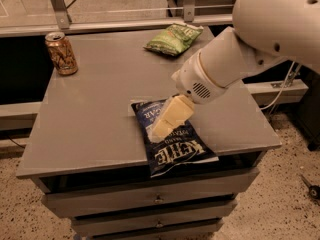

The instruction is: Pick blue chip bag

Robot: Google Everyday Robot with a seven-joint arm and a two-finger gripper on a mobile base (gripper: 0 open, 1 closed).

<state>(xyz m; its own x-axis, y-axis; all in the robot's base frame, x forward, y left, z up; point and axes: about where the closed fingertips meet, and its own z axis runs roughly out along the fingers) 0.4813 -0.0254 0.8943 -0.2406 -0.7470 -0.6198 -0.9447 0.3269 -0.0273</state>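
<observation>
One cream hand (160, 132) over dark navy crinkly foil chip bag (182, 151), angled down to grasp | opening: cannot tell

The single camera is looking down at a slant from above and in front of the grey flat-topped table (85, 119), facing toward its far edge. It is sitting near enough that the tabletop is filling most of the view. The cream hand (163, 128) is hanging near the centre, over the dark navy-blue foil chip bag (182, 151).
</observation>
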